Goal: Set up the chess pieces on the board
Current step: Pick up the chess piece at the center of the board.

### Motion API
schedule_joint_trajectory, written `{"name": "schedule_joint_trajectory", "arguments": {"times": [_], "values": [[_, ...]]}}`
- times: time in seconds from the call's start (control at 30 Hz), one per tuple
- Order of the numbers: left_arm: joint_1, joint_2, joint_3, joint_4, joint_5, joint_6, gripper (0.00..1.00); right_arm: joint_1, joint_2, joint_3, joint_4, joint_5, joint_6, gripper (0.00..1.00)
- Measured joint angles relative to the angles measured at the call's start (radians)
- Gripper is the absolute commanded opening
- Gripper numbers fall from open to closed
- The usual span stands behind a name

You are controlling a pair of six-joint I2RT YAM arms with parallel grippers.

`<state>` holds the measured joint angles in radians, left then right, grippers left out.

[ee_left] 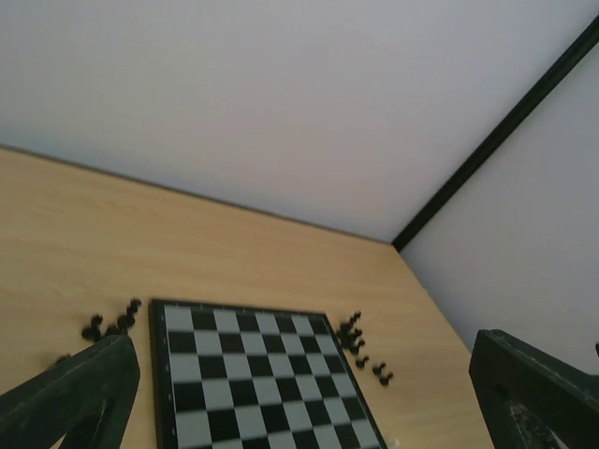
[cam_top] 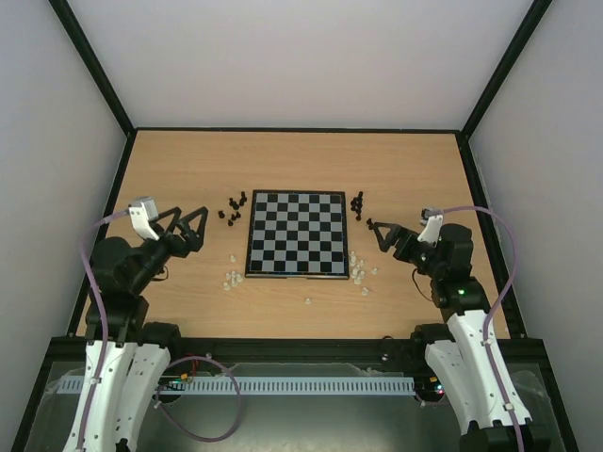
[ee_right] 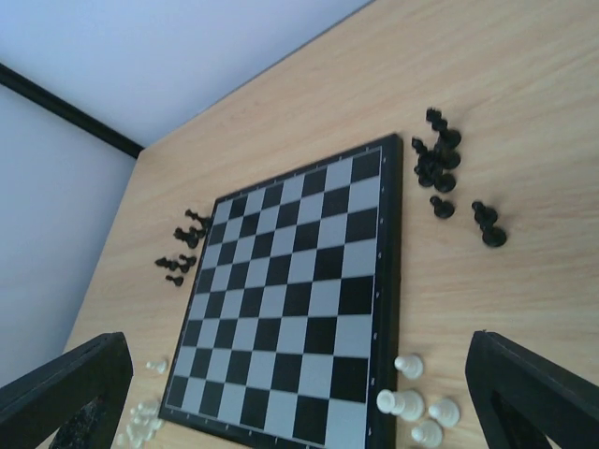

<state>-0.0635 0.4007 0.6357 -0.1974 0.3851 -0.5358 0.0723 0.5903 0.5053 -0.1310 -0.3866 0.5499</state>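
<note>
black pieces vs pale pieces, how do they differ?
The black pieces sit off the board's far corners; the pale pieces off its near corners. One pale piece strays alone by the near edge; no black one does. Shared: both split left and right, none on the board.

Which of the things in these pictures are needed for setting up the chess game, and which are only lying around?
For the job:
- board, no piece on it
- black pieces, clustered off both far corners
- pale pieces, scattered off both near corners

Not for the job:
- table
- lilac cable on the left arm
- slotted rail at the near edge
</note>
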Motion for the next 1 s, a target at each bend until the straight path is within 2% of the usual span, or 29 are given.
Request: {"name": "schedule_joint_trajectory", "arguments": {"times": [0.33, 0.53, 0.73, 1.0], "values": [[0.000, 0.015, -0.021, -0.066, 0.027, -0.027, 0.99, 0.000, 0.016, -0.005, -0.033, -0.087, 0.014, 0.99], [0.000, 0.111, -0.034, -0.055, 0.061, -0.059, 1.00, 0.000, 0.071, 0.036, -0.040, -0.122, 0.016, 0.99], [0.000, 0.139, -0.065, -0.040, 0.101, -0.086, 0.99, 0.000, 0.101, 0.062, -0.039, -0.128, 0.058, 0.99], [0.000, 0.162, -0.072, 0.011, 0.121, -0.116, 1.00, 0.000, 0.150, 0.063, 0.060, -0.212, 0.158, 0.99]]}}
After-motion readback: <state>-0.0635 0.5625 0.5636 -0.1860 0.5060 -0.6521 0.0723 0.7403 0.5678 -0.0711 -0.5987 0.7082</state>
